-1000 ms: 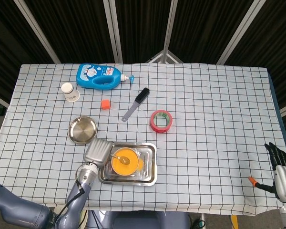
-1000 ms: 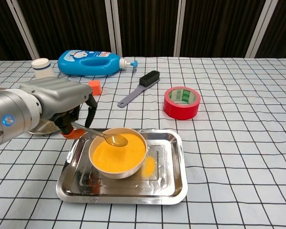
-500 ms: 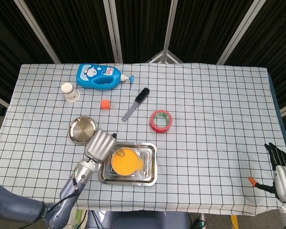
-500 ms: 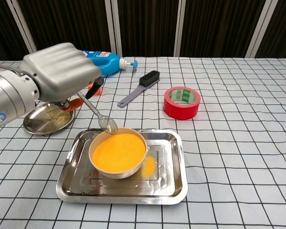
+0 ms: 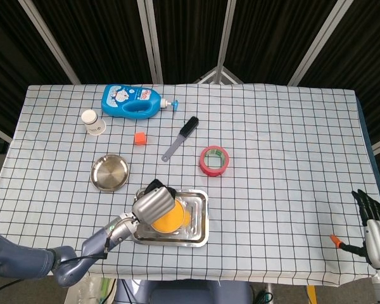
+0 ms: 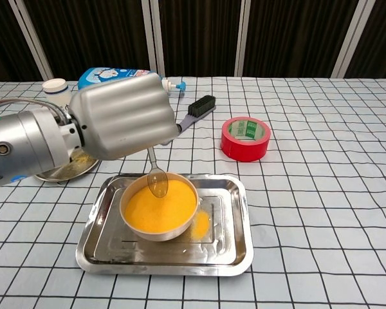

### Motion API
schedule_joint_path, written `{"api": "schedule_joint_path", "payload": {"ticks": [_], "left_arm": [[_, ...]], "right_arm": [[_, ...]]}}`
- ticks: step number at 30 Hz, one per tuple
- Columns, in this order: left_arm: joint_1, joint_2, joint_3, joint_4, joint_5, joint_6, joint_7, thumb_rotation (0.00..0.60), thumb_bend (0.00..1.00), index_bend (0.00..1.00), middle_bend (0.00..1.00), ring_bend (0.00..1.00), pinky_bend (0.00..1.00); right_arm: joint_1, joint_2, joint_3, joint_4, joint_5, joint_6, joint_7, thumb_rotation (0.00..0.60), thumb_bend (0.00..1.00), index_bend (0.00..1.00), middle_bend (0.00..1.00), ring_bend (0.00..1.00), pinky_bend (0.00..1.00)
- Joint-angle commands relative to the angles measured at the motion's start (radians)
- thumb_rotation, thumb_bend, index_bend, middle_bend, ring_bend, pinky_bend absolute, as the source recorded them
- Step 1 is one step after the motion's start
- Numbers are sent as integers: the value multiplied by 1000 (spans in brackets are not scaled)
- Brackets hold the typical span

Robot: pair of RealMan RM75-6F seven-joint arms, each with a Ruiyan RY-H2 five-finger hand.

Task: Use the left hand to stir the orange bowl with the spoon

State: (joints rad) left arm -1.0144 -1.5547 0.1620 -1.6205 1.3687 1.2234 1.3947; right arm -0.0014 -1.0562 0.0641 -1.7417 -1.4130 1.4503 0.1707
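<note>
Spoon [image 6: 157,181] gripped beneath left hand [image 6: 124,116] (bowl end dipping into orange bowl [image 6: 161,210])

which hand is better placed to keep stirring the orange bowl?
Left. The left hand holds the spoon over the orange bowl. The right hand sits at the far table edge, away from it.

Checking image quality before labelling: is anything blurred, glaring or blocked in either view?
Chest view: the left hand looms large and hides the spoon handle; the steel tray shows reflections. Head view: sharp, evenly lit, the hand covering part of the orange bowl.
</note>
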Motion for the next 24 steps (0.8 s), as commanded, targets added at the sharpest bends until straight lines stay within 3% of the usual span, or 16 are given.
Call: {"api": "schedule_joint_path", "payload": {"ticks": [1, 24], "left_arm": [[-5, 3, -9, 20, 12, -28, 16, 600, 619, 833, 1000, 1000, 1000], [6, 36, -56, 65, 120, -157, 15, 600, 610, 833, 1000, 1000, 1000]], "right_arm": [[0, 0, -1, -1, -2, 1, 0, 600, 202, 0, 0, 0, 0], [-1, 0, -1, -4, -2, 1, 0, 600, 202, 0, 0, 0, 0]]}}
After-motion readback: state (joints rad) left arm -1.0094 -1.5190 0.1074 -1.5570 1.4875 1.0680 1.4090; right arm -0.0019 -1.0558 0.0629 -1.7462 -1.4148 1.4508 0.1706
